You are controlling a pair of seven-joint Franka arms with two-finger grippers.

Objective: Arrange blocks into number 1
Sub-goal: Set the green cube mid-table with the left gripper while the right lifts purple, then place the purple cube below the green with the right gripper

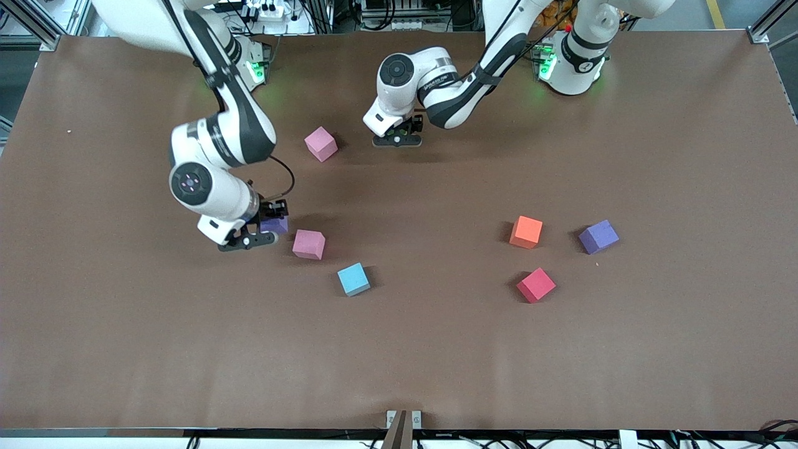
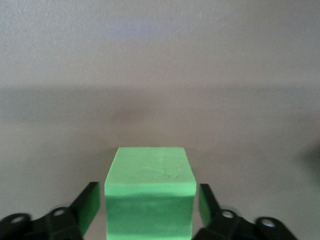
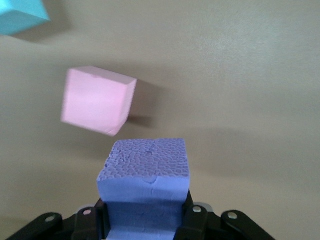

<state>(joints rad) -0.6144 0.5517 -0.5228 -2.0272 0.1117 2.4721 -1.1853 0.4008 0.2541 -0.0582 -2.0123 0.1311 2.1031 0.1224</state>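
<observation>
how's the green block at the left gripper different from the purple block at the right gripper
The green block sits between the left gripper's open fingers with gaps on both sides; the purple block is pinched tight by the right gripper. The purple block has a pink block beside it; the green one stands alone. Both are foam cubes of similar size.

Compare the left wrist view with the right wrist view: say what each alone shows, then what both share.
Only the left wrist view shows the green block, standing between the left claw's open fingers with a gap on each side. Only the right wrist view shows a purple block pinched by the right claw, a pink block and the light blue block. Both show the brown table.
</observation>
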